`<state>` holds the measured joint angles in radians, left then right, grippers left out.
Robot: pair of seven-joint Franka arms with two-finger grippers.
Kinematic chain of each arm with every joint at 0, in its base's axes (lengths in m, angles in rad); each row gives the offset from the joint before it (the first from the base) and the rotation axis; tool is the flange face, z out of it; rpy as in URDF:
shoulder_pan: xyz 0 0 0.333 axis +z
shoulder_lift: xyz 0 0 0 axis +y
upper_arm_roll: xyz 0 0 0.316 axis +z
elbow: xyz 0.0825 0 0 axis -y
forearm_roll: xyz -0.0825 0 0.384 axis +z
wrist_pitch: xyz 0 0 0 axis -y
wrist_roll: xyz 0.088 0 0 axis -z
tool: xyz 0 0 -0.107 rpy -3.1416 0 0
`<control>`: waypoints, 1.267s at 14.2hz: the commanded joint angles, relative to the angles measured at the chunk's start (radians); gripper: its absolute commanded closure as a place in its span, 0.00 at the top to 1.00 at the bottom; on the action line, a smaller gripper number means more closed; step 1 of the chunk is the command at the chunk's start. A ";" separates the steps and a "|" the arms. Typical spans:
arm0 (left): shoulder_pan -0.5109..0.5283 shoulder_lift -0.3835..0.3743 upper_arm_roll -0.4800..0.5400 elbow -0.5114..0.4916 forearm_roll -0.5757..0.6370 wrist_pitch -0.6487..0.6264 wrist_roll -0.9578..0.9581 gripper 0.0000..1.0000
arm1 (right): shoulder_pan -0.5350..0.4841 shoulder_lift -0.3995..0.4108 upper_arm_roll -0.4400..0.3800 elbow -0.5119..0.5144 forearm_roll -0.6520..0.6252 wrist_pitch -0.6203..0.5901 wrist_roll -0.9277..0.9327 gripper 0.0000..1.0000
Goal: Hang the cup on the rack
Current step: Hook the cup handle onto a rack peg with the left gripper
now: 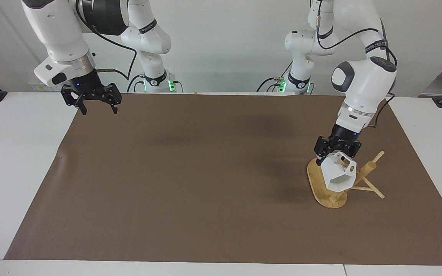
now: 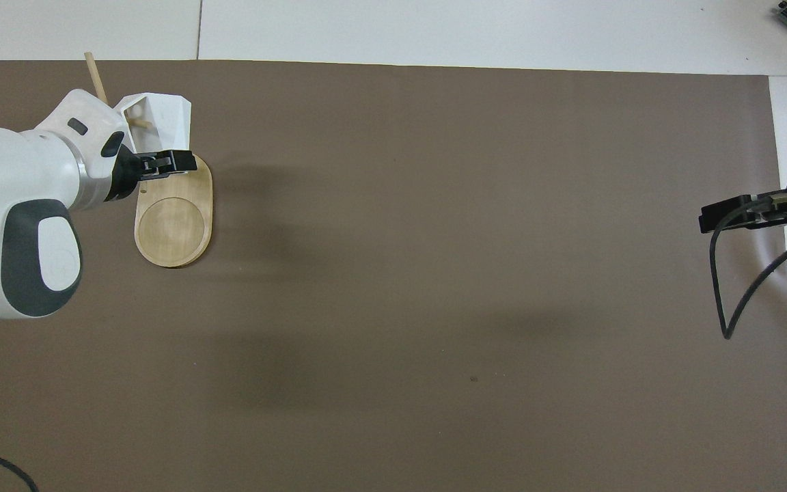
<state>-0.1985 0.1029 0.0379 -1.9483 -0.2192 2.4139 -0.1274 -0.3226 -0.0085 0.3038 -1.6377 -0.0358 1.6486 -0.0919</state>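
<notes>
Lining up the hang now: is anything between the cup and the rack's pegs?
Nothing visible stands between them. The left gripper holds the cup tilted right against the rack, over its base, with a peg showing at the handle. The right gripper waits over the mat's edge at its own end.

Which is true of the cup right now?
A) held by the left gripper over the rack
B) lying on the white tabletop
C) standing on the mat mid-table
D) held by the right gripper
A: the left gripper is shut on the white cup and holds it tilted over the bamboo rack, right against its pegs, while the right gripper waits open and empty over the mat's other end.
</notes>
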 commanded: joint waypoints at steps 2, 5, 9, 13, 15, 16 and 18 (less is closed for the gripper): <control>0.024 0.024 -0.004 0.046 -0.009 -0.059 -0.031 0.00 | -0.021 -0.021 0.006 -0.017 0.057 -0.003 0.011 1.00; 0.022 0.023 -0.007 0.043 -0.025 -0.067 -0.052 0.00 | -0.004 -0.022 0.011 -0.019 0.057 -0.012 0.012 1.00; 0.017 0.021 -0.007 0.043 -0.026 -0.069 -0.054 0.00 | 0.011 -0.028 0.015 -0.024 0.059 -0.012 0.014 1.00; 0.021 0.024 -0.007 0.057 -0.026 -0.061 -0.055 0.54 | -0.003 -0.027 0.012 -0.021 0.060 -0.018 0.012 1.00; 0.021 0.024 -0.004 0.058 -0.026 -0.065 -0.054 0.79 | -0.001 -0.028 0.011 -0.022 0.060 -0.018 0.014 1.00; 0.022 0.024 -0.004 0.061 -0.026 -0.067 -0.054 0.82 | 0.000 -0.027 0.008 -0.022 0.059 -0.015 0.014 1.00; 0.022 0.024 -0.004 0.063 -0.025 -0.070 -0.054 0.88 | 0.020 -0.027 -0.020 -0.022 0.059 -0.018 0.011 1.00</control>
<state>-0.1853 0.1153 0.0368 -1.9133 -0.2349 2.3662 -0.1761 -0.3071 -0.0152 0.3041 -1.6422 0.0046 1.6446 -0.0906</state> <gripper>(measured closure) 0.141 0.000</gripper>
